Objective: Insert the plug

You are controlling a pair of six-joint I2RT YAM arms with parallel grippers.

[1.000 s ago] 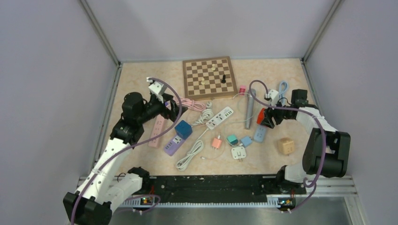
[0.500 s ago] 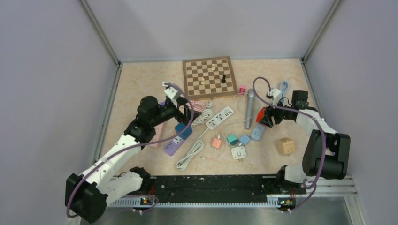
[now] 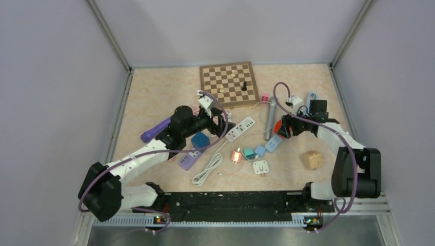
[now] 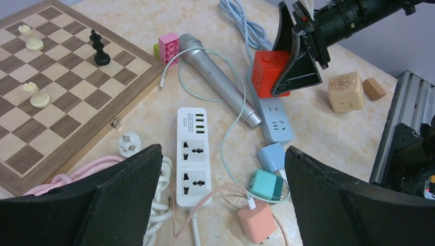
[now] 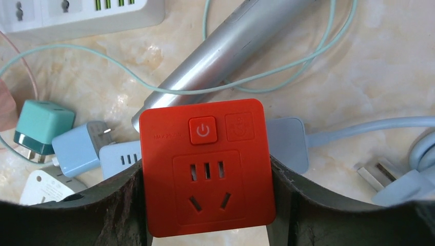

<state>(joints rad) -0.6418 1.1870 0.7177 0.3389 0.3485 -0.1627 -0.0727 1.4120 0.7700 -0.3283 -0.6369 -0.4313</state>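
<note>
Top external view: the left arm (image 3: 149, 154) stretches across the desk (image 3: 154, 97) and its left jaws hang by the near end of the white power strip (image 3: 241, 128), spread wide with nothing in them. On the other side the right arm (image 3: 338, 136) bends in toward the middle, and the right jaws are clamped on the red socket cube (image 3: 279, 126), next to the silver microphone (image 3: 270, 118). The chessboard (image 3: 228, 84) lies at the far edge.

Left wrist view: both dark fingers (image 4: 128, 195) stand far apart, and the white power strip lies flat on the desk between them, well below. A loose white plug (image 4: 128, 145) rests by the middle of the chessboard's near edge. Further off, the red socket cube sits in the right jaws above one end of the blue power strip (image 4: 277, 120).

Right wrist view: a finger (image 5: 92, 210) presses each side of the red socket cube, with its power button and socket holes facing the camera. The blue power strip passes right behind it; whether they touch, I cannot tell. A light blue plug (image 5: 77, 148) and a teal plug (image 5: 38, 123) lie to the left.
</note>
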